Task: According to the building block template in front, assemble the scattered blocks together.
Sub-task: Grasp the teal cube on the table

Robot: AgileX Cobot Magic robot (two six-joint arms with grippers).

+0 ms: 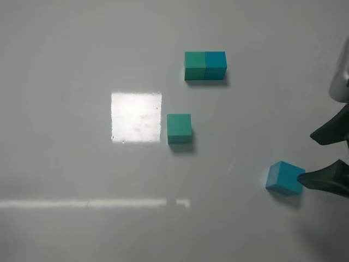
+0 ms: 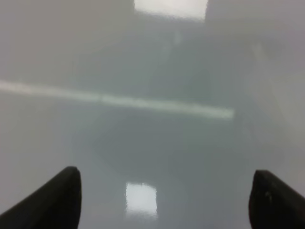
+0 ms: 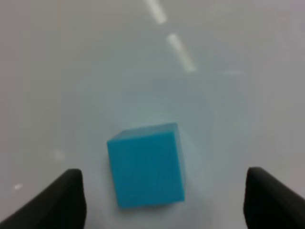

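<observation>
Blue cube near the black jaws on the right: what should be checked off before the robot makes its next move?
1. Right jaws open: ok, wide apart in the right wrist view.
2. Blue cube in line with the gap: ok, slightly off centre.
3. Blue cube fully inside the right jaws: not ok, it lies mostly ahead of the tips.
4. Right jaws down at cube height: cannot tell.
5. Green cube free to be joined: ok, it stands alone.
6. Template bar apart from both loose cubes: ok.
</observation>
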